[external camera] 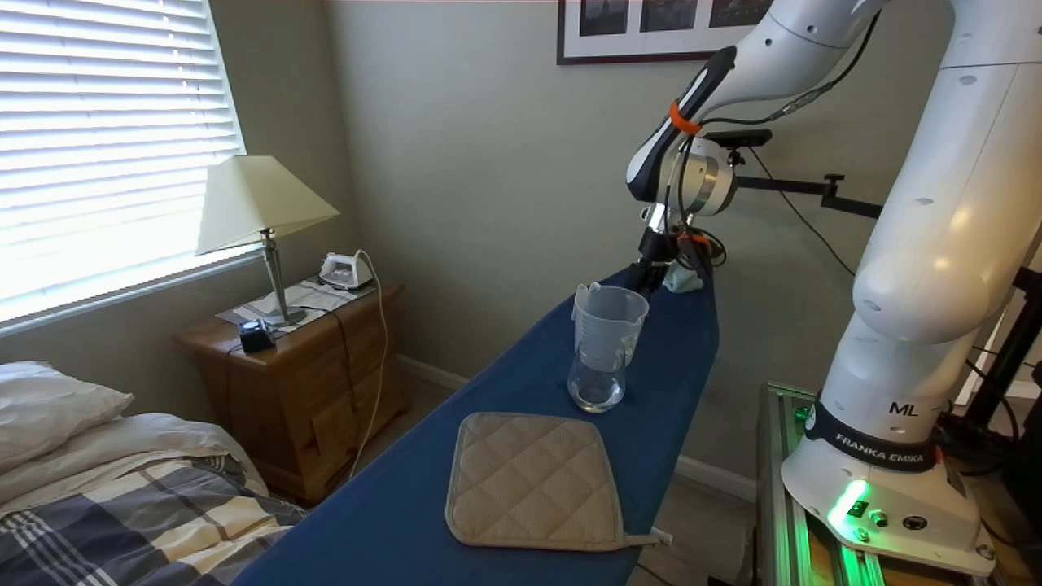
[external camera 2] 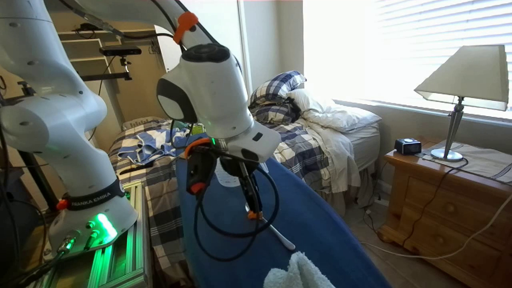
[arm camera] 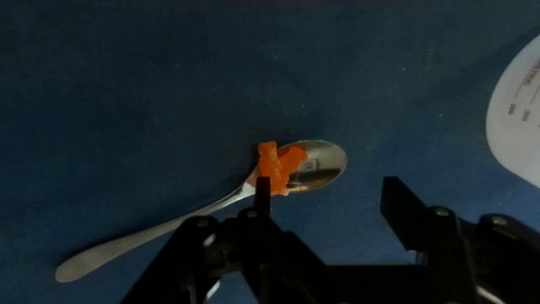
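Black fingers stick out close up, a gap between them, so my gripper is spread and empty, right by a spoon. Orange gummy bears sit on it where the round part starts. One of my fingers hides a bit of them; I can't tell if it touches. The spoon lies on a blue board, between a cloudy measuring cup and a fluffy white cloth.

This is a home's bedroom. In an exterior view a bed lies at eight o'clock, window blinds at ten.
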